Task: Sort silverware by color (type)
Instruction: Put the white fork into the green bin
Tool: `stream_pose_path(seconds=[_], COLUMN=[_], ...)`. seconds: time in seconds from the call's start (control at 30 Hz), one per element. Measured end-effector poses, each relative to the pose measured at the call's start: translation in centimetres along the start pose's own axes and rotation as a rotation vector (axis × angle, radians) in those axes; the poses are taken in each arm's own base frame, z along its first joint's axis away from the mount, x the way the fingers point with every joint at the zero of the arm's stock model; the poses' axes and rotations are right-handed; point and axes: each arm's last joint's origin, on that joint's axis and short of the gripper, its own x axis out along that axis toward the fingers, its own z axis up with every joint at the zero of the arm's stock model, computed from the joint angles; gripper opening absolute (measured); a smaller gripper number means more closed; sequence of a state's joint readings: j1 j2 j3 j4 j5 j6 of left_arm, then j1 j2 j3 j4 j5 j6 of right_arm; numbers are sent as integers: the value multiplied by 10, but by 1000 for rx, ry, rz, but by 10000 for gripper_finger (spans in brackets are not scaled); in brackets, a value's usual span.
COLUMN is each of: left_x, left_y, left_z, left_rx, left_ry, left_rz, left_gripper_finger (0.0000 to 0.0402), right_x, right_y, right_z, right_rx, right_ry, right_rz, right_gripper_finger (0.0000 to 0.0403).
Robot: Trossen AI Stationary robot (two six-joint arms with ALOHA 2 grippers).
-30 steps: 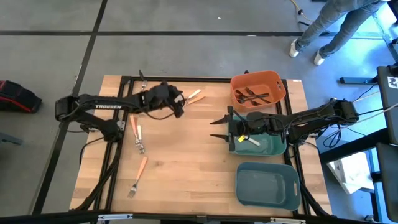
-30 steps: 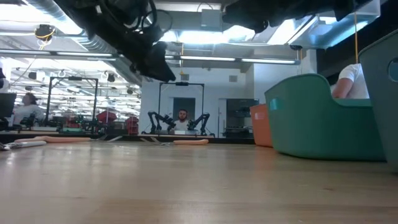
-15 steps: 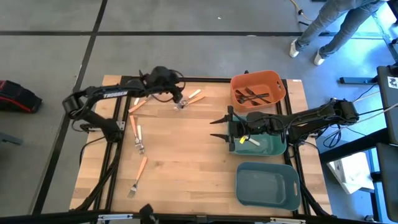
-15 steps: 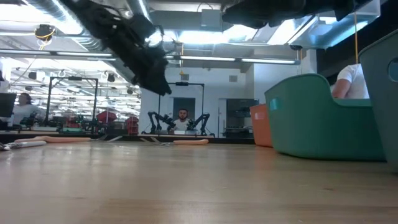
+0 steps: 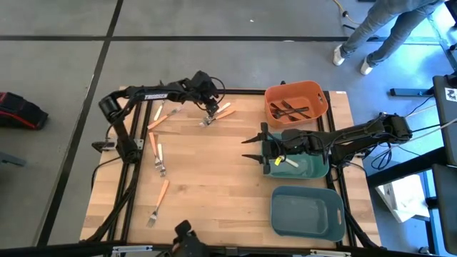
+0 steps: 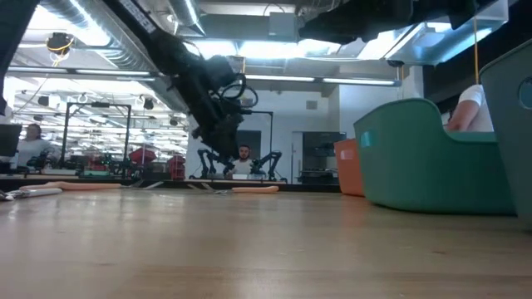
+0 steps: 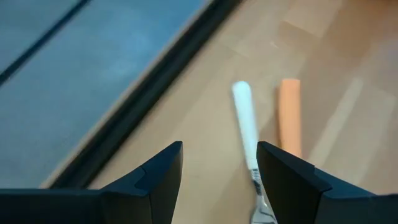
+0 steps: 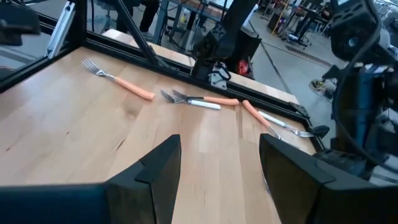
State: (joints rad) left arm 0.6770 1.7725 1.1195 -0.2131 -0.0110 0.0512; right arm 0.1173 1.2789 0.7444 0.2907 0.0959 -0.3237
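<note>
Several forks lie flat on the wooden table. A white-handled fork and an orange-handled fork lie side by side near the far edge. My left gripper hangs open just above this pair, slanting down, the white handle showing between its fingers. It touches nothing. My right gripper waits open above the table, beside the teal bin; its own wrist view shows its fingers apart.
An orange bin at the far right holds dark forks. The teal bin holds a white-handled fork, and a second teal bin stands nearer. More orange-handled forks lie at the left. A person stands beyond the table.
My left gripper has swung toward the table's far edge and a little to the right, sinking and tipping its fingers further down over the white and orange forks. It has stayed open. The forks have not moved.
</note>
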Motion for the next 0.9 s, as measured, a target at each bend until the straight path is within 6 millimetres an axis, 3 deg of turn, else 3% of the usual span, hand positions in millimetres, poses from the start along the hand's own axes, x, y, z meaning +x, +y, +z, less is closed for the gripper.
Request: stream_pose_path(seconds=[0.53, 0.9], left_x=[64, 69], left_y=[7, 7], left_z=[-10, -16], left_rx=[29, 71], left_ry=[158, 215], left_rz=[-153, -150], left_gripper_finger=[202, 184], right_x=[0, 0], right_y=[0, 0], right_z=[1, 0], right_rx=[1, 1], right_ry=[-5, 1], right_rz=[-2, 0], right_gripper_finger=[204, 204])
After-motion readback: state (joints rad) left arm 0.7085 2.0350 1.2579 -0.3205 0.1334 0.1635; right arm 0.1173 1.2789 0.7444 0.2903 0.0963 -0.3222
